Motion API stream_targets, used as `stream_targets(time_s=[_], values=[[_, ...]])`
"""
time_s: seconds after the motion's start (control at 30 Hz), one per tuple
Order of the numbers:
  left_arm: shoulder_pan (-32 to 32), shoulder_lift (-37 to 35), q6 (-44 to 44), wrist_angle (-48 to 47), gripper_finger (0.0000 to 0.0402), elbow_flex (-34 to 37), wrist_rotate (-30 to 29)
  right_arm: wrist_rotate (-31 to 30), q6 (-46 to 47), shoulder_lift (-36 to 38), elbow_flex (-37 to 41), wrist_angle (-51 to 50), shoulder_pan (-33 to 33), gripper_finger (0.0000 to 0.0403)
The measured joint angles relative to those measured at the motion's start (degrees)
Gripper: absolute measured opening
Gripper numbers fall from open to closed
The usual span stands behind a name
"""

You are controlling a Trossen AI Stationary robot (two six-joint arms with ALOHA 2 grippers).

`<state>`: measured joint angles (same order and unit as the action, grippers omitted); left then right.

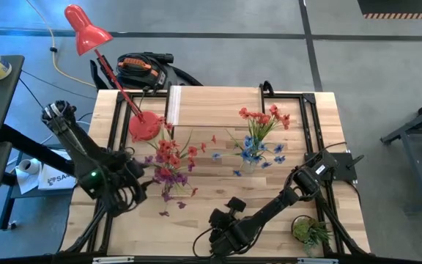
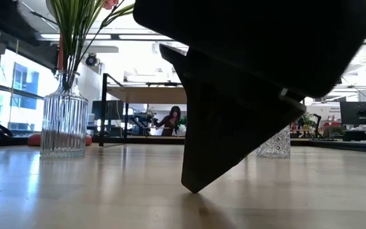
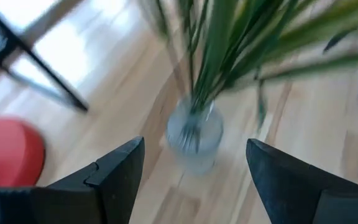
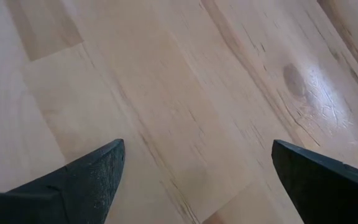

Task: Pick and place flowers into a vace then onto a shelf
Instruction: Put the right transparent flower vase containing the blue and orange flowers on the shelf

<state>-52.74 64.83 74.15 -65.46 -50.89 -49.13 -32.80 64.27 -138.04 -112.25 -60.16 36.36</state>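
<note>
Nearest the front edge of the table (image 1: 218,198), the right gripper (image 4: 197,180) is held low over bare wood, its two fingers spread wide with nothing between them. A little farther in, the left gripper (image 3: 194,177) is seen with its fingers spread apart too, pointed at a clear glass vase (image 3: 194,134) that is not touched. Red and purple flowers (image 1: 168,161) are stood in that vase. More flowers (image 1: 261,136), red and blue, are stood in a second vase (image 2: 274,144) near the middle. Farthest back, the shelf (image 1: 215,106) is seen with its plank top bare.
</note>
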Motion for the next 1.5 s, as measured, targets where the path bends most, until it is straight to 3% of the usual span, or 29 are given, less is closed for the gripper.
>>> stream_targets(time_s=[0.2,0.37,0.5,0.77,0.93,1.17,1.5], values=[[-9.28,-0.39,17.54,-11.41,0.0317,0.0,4.33,-3.06,15.04,1.08,0.0,-4.81,0.42,0.0394],[-16.54,-0.39,24.92,-12.61,0.0317,0.0,3.95,-3.72,16.07,4.19,-0.09,-5.04,2.42,0.0394],[-19.22,-0.39,25.64,-12.13,0.0317,0.0,5.27,-2.41,13.88,5.38,-0.09,-7.82,3.46,0.0394],[-19.29,-0.37,25.1,-12.03,0.0317,0.02,11.58,6.42,4.3,5.52,-0.5,-9.65,2.88,0.0394],[-19.29,-0.37,25.13,-10.94,0.0317,0.02,11.7,11.44,6.02,5.51,-0.5,-7.83,2.27,0.0394],[-19.29,-0.37,25.15,-10.46,0.0317,0.02,11.73,11.91,7.68,5.49,-0.51,-3.07,2.12,0.0394],[-19.29,-0.37,25.18,-9.07,0.0317,-0.36,11.33,11.94,7.69,5.4,-0.52,-9.73,3.19,0.0394]])
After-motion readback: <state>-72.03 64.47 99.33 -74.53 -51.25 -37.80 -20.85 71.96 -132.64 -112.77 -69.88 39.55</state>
